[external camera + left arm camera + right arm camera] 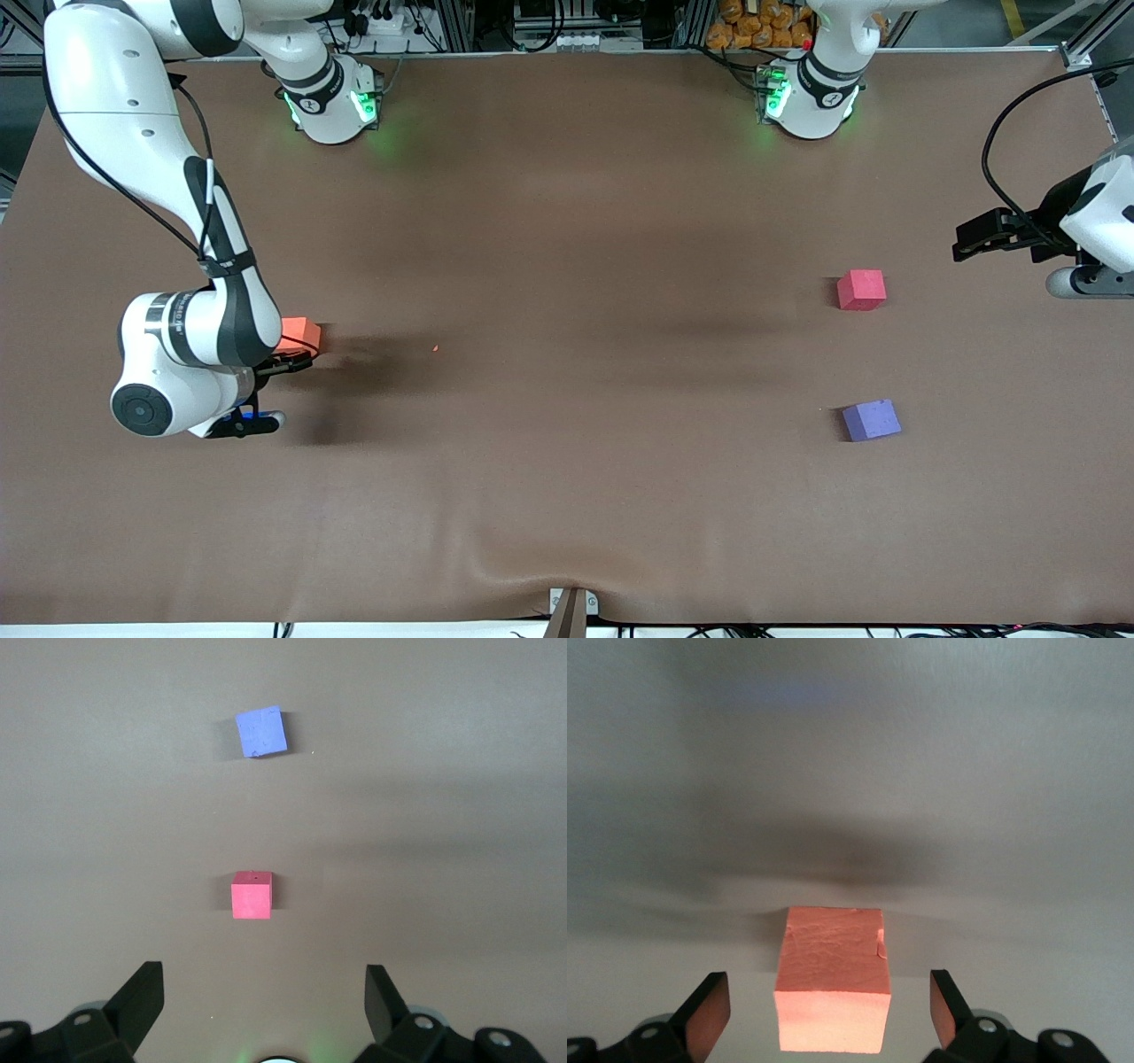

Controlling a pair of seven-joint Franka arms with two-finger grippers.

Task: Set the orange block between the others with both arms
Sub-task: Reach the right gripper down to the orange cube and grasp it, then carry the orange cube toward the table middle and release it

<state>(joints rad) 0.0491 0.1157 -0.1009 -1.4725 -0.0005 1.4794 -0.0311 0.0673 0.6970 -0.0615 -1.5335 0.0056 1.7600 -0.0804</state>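
Right gripper (824,1014) straddles the orange block (301,333), fingers spread, nothing gripped.
Off-centre closing could skew the block; pink cube (861,289) and purple cube (872,419) lie well apart; left gripper (264,997) waits, released.

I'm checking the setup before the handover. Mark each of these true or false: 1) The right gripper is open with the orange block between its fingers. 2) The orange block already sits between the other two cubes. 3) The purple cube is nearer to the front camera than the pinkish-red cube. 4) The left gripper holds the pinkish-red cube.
1) True. The right gripper is open and the orange block lies between its fingers, not yet clamped.
2) False. The orange block lies alone at the right arm's end of the table; the gap between the other two is bare.
3) True. The purple cube is nearer than the pinkish-red cube.
4) False. The left gripper is open and holds nothing.
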